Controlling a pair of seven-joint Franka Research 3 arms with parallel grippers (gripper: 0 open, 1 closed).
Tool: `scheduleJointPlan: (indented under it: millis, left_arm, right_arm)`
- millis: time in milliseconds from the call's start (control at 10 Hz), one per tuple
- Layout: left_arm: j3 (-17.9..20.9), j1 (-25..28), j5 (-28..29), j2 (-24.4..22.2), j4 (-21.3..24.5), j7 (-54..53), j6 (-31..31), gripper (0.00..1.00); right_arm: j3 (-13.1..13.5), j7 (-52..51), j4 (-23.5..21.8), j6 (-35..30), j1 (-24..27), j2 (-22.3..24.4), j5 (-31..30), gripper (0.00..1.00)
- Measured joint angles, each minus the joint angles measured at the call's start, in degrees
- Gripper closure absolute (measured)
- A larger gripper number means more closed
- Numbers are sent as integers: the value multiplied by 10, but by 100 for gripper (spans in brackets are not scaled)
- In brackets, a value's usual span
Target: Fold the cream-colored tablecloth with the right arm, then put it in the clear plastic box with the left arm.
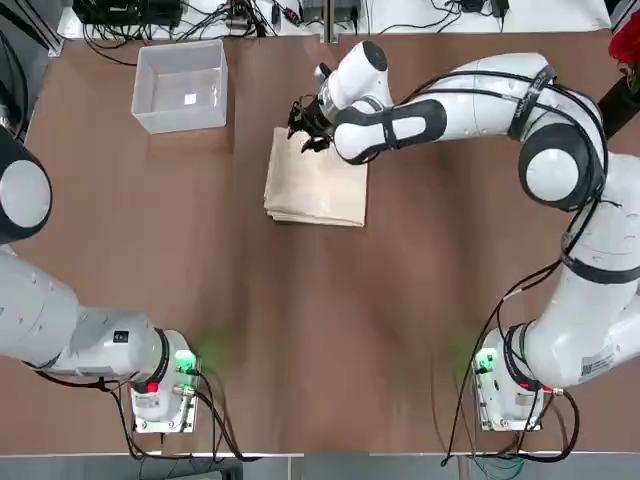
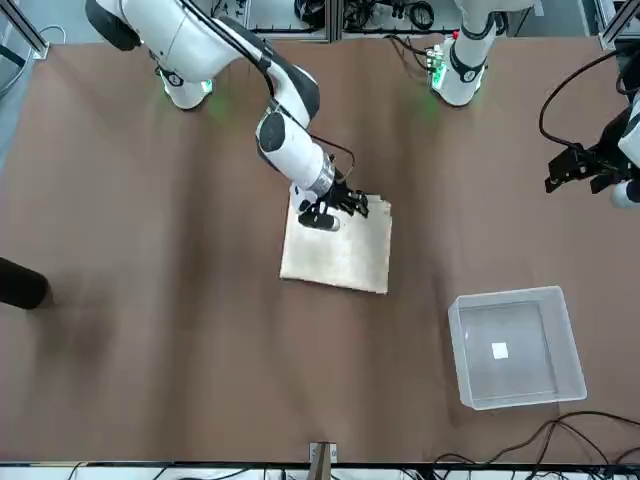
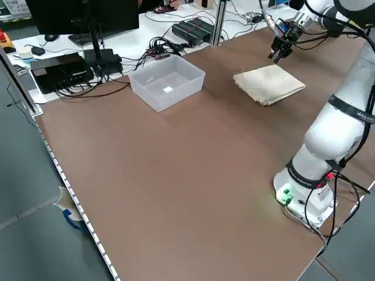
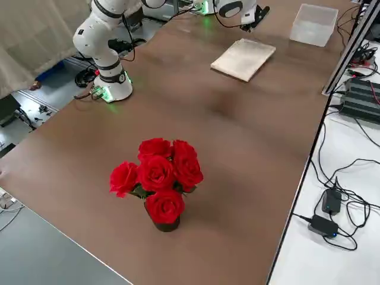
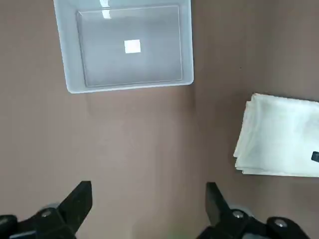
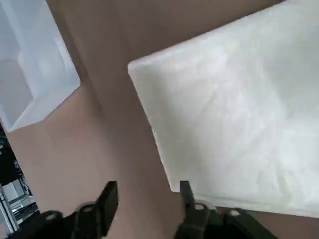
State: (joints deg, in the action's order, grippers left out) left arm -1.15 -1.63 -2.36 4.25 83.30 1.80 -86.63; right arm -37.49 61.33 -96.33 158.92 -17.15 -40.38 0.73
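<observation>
In the top view I see the folded cloth lying on the desk, the right pincer over its far edge, the tub apart from it. In the left wrist view my left pincer is wide open above bare desk. In the right wrist view my right pincer is open, gripping nothing.
</observation>
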Motion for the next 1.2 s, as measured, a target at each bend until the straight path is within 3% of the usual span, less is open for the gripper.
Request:
scheduleJointPlan:
  millis: [300, 500, 700, 800, 1000, 1200]
  left_arm:
    - [-1, -7, -18, 1, 17, -1, -2, 0]
    - [-2, -32, -56, 6, 59, -2, -51, 0]
    - [-5, -63, -96, 32, 103, -14, -91, 0]
    - [-13, -78, -108, 58, 111, -26, -112, 0]
    - [-50, -95, -113, 134, 116, -31, -192, 0]
    - [-75, -97, -123, 211, 115, -50, -261, 0]
  right_arm:
    - [4, 1, 7, -5, 2, 0, -14, 28]
    - [-1, 1, 21, -78, 31, 5, -67, 0]
    - [-27, -19, 29, -167, 85, 36, -102, 0]
    - [-27, -46, 29, -205, 101, 57, -102, 0]
    - [-4, -105, 29, -265, 114, 85, -100, 0]
    - [57, -193, 30, -321, 116, 122, -44, 0]
